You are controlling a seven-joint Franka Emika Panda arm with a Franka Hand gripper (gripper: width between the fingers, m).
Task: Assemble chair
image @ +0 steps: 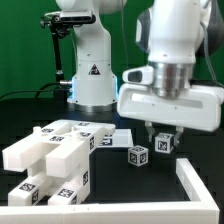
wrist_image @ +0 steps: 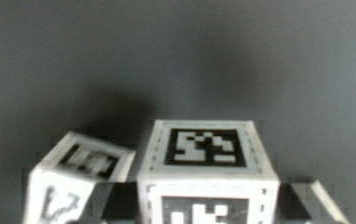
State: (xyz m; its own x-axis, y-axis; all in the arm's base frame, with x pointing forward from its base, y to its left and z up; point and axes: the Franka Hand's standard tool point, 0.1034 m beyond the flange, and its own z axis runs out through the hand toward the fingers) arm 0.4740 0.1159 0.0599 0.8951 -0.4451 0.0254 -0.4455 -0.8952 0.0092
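One gripper (image: pixel 164 138) hangs at the right of the scene. Its jaws are drawn in narrow on one small tagged cube (image: pixel 165 145), which is held up off the black table (image: pixel 120 190). In the wrist view a finger (wrist_image: pixel 306 196) lies against the cube's side. A second cube (image: pixel 137 155) stands just left of the first and slightly nearer. It is tilted in the wrist view, and I cannot tell whether the two cubes touch. The rest of the chair is one pile of larger white pieces (image: pixel 55 155) at the near left, too overlapped to count. One marker board (image: pixel 118 131) lies flat behind the pile. One L-shaped corner rail (image: pixel 196 186) sits at the near right.
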